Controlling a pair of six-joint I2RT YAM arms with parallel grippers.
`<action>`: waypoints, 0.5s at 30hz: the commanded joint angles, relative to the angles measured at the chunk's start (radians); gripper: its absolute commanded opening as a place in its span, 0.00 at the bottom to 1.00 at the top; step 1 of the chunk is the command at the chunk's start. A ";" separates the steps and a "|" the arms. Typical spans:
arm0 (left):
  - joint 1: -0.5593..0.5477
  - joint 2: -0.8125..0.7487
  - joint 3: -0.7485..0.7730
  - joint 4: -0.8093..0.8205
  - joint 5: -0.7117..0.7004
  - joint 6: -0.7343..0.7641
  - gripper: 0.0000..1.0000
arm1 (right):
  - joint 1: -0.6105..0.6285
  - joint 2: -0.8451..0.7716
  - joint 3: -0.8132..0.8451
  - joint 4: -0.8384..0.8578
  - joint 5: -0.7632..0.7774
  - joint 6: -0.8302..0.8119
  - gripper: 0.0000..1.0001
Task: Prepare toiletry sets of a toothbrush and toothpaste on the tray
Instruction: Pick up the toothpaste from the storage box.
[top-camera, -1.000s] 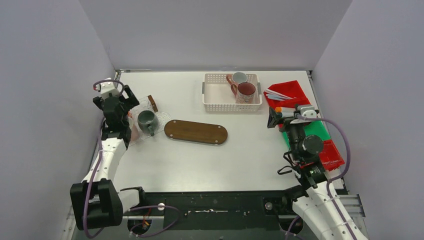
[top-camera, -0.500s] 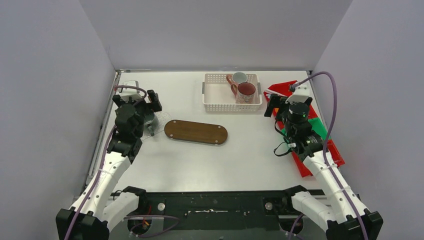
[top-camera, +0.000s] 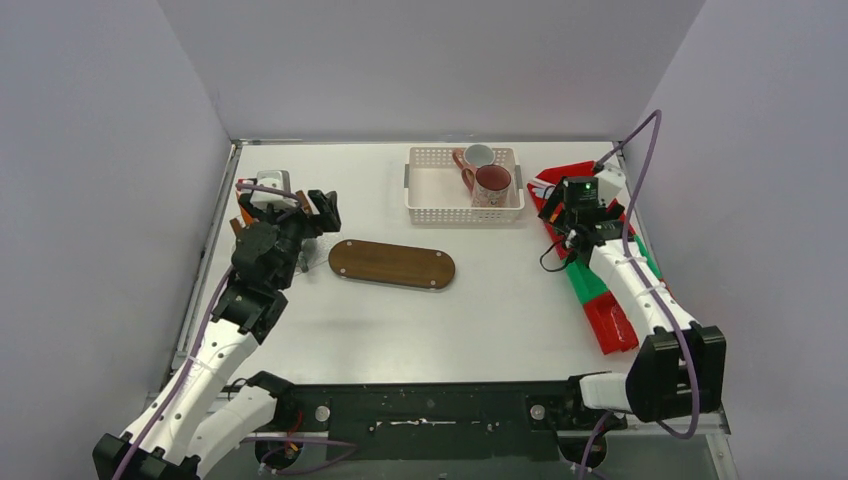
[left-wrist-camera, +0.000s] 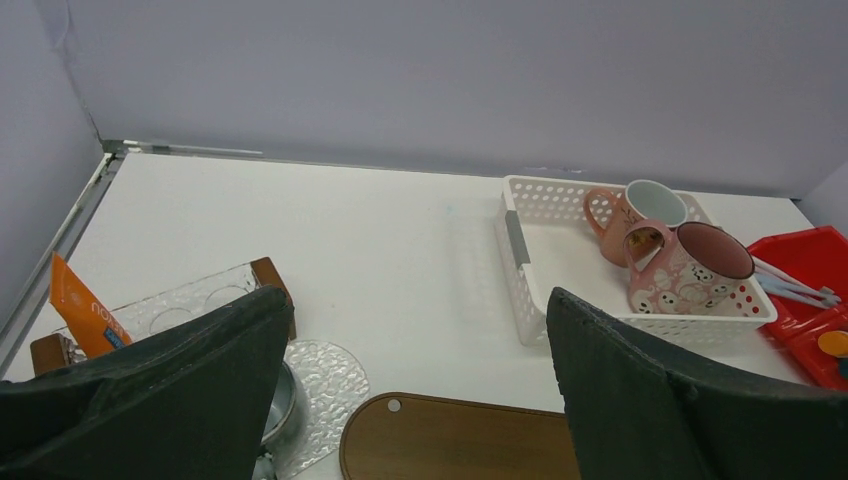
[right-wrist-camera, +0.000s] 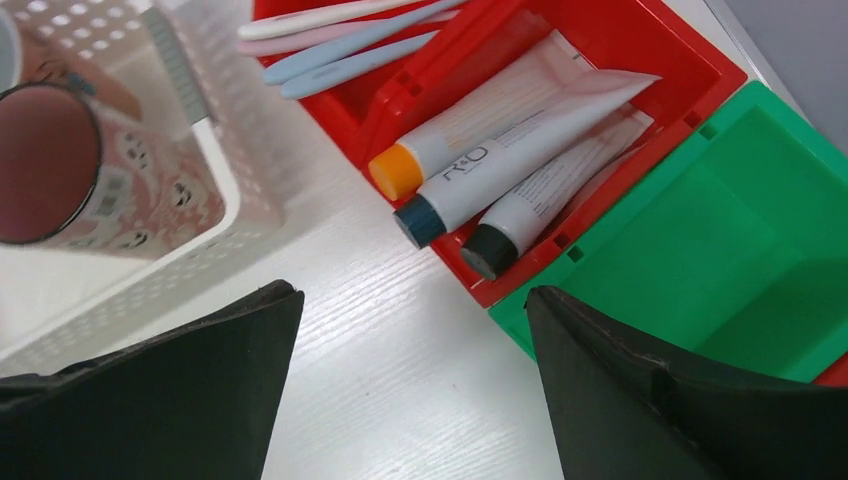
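Wooden oval tray (top-camera: 392, 264) at mid-tabletop lies bare, so you have every set left to make. Your pink ceramic mugs (left-wrist-camera: 690, 275) sit in the white perforated basket (top-camera: 432, 188) at the far edge, tubes (right-wrist-camera: 520, 135) and toothbrushes (right-wrist-camera: 340, 55) in the red bin (right-wrist-camera: 690, 60) beside it. The left gripper (left-wrist-camera: 415, 330) and right gripper (right-wrist-camera: 412, 300) are both spread, empty.

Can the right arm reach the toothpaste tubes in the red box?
Probably yes. The right pincer hangs open just in front of the three toothpaste tubes, which lie uncovered in the open-topped red box. Nothing sits on them; only the box's low wall is in between.
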 joint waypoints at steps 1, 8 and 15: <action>-0.019 -0.015 0.004 0.021 -0.030 -0.002 0.97 | -0.084 0.110 0.114 -0.053 0.025 0.154 0.84; -0.026 -0.021 -0.001 0.024 -0.050 0.023 0.97 | -0.133 0.286 0.240 -0.117 0.077 0.239 0.79; -0.029 -0.017 -0.003 0.026 -0.045 0.026 0.97 | -0.158 0.443 0.378 -0.233 0.101 0.327 0.61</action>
